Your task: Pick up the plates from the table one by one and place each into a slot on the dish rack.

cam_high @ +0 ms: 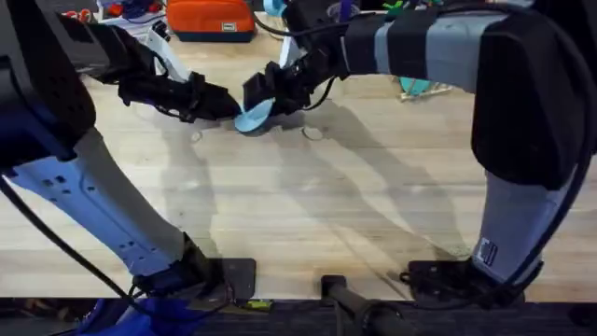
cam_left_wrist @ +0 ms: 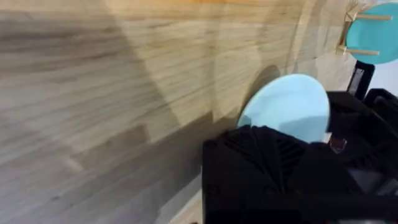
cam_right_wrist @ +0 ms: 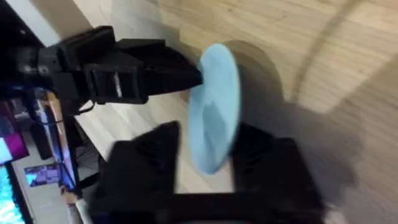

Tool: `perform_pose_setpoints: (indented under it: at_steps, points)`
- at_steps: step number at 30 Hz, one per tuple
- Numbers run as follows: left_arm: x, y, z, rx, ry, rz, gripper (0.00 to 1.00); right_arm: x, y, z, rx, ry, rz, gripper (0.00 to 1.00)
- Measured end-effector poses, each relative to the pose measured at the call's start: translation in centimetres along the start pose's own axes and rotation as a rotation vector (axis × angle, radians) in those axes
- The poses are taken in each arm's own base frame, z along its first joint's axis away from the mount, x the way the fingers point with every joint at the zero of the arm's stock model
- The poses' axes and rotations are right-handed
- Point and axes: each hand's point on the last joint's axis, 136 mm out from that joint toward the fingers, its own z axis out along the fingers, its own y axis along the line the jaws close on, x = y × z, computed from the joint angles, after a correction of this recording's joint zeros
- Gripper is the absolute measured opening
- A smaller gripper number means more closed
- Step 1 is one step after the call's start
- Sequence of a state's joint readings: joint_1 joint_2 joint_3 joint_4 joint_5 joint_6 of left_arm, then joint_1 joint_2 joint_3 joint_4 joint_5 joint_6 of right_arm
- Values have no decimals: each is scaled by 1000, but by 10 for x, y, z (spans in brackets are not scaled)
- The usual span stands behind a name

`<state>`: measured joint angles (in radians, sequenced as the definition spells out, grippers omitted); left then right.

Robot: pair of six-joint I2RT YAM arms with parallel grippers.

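near: bare table (cam_high: 308, 215). mid-table: i have the pale blue plate (cam_high: 254, 116) raised on edge, rim between the closing right gripper (cam_high: 270, 93) fingers; the left gripper (cam_high: 219, 103) pinches the opposite rim. i judge it light, rigid, slick, breakable; hold it by the rim. far: the left wrist view alone reveals the dish rack (cam_left_wrist: 351, 31) with a teal plate (cam_left_wrist: 376, 37).

Right gripper (cam_right_wrist: 205, 163) closes on pale blue plate (cam_right_wrist: 215, 106) edge-on; left gripper (cam_right_wrist: 186, 76) at rim.
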<state>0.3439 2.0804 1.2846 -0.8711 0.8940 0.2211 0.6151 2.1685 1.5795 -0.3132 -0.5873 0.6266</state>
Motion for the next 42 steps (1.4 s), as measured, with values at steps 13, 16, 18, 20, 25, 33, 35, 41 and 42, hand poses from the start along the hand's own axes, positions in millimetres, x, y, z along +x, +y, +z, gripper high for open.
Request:
perform_pose_setpoints:
  at_steps: [13,16,18,20,25,33,35,41,42]
  points:
    - [-1,0,-1,1,-2,-3,41,0,-3,-1,6,3,18,28]
    - [0,0,-2,1,1,-5,41,1,-2,0,-1,10,20,28]
    - [2,-1,-2,2,9,-4,41,2,-2,-1,-6,16,22,28]
    - [5,-2,-3,4,21,-2,41,4,-2,-1,-9,25,26,28]
    - [11,-4,-7,-20,62,9,41,8,-1,-1,-17,43,-2,29]
    - [15,-17,-23,-56,93,41,41,20,-2,-1,-23,91,-93,29]
    - [15,-28,-33,-72,77,67,41,23,-2,-2,-23,102,-112,30]
    - [16,-73,-75,-145,-12,193,41,28,0,-18,19,108,-180,30]
    - [18,-80,-81,-153,-24,209,41,28,2,-22,29,100,-201,30]
